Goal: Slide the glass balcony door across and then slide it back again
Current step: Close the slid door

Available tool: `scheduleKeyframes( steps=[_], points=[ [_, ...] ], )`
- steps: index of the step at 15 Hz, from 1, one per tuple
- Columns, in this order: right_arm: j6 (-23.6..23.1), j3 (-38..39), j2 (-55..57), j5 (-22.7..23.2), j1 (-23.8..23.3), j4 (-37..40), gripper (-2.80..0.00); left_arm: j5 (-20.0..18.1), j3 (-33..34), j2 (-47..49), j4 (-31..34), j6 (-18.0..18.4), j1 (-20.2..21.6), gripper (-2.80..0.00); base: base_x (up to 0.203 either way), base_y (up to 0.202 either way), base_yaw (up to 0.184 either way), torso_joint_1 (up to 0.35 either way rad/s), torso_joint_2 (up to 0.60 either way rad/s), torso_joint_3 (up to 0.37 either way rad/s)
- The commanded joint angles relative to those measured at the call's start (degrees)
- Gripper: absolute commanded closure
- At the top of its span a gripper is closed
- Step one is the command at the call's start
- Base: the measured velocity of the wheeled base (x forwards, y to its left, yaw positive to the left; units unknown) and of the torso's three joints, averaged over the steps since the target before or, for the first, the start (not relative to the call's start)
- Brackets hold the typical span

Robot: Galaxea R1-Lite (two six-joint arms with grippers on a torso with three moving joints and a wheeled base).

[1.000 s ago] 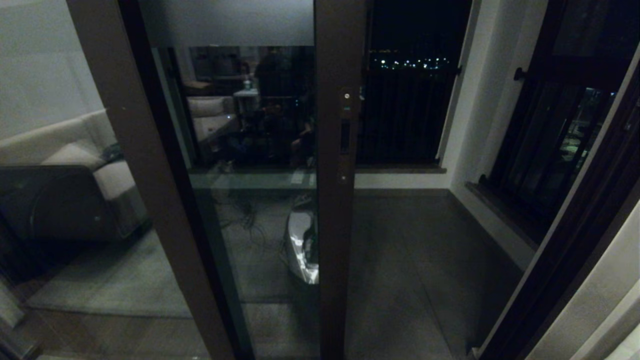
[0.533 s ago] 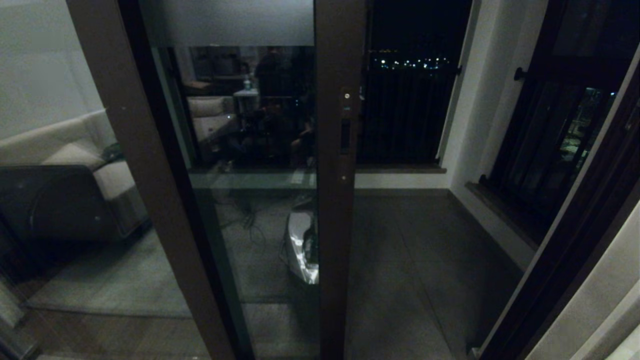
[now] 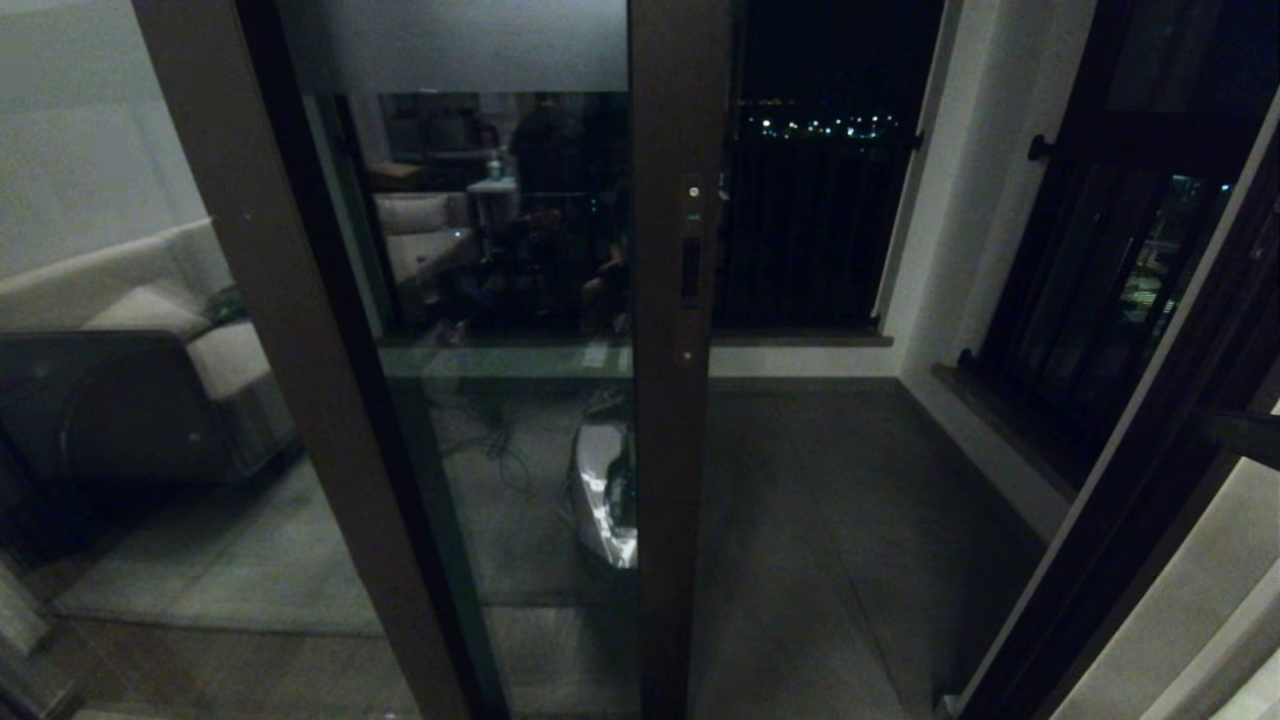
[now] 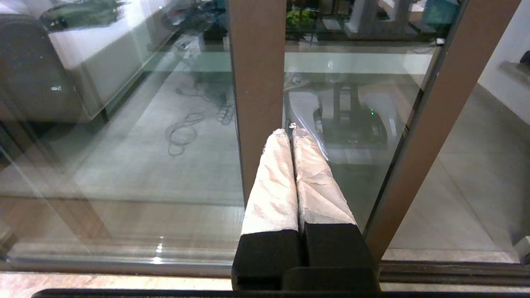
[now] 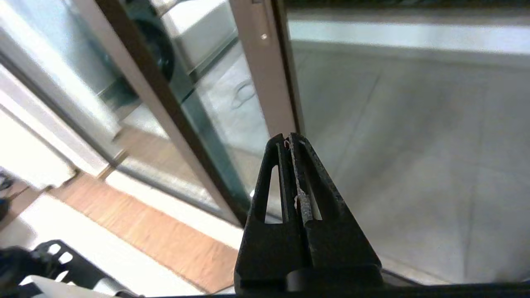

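beyond the right gripper (image 5: 290,142), fingers pressed together on nothing, we see the glass balcony door (image 3: 670,400) upright stile ahead-left; left gripper (image 4: 292,134) clenched, parked low before the glass.

Dim night-time head view; both wrist views much brighter and washed pale.

In the head view the glass balcony door (image 3: 500,330) is dark and mirrors a faintly lit room, its frosted top band a flat grey; right of it, small city lights dot a black window (image 3: 815,200). Frame lines bow near the picture edges. In the left wrist view the glass carries pale reflections and a small glare spot low on the sill. In the right wrist view the floor (image 5: 414,145) beyond the door is blurred and overexposed.
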Motion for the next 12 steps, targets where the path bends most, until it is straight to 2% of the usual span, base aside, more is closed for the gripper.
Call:
scheduleKeyframes(
  steps=[1, 3, 7, 12],
  points=[
    [0.3, -1.5, 4.6, -0.8, 0.8, 0.1, 0.0, 0.1, 0.0, 0.0, 0.0, 0.0, 0.0, 0.0, 0.0, 0.0, 0.0, 0.0, 0.0, 0.0],
    [0.3, -2.7, 6.5, -5.2, 2.1, 0.2, 0.0, 0.0, 0.0, 0.0, 0.0, 0.0, 0.0, 0.0, 0.0, 0.0, 0.0, 0.0, 0.0, 0.0],
    [0.3, -4.3, 8.3, -7.3, 6.7, 0.1, 0.0, 0.0, 0.0, 0.0, 0.0, 0.0, 0.0, 0.0, 0.0, 0.0, 0.0, 0.0, 0.0, 0.0],
    [0.5, -9.5, 16.9, -12.6, 8.6, 0.1, 0.0, 0.1, 0.0, 0.0, 0.0, 0.0, 0.0, 0.0, 0.0, 0.0, 0.0, 0.0, 0.0, 0.0]
  ],
)
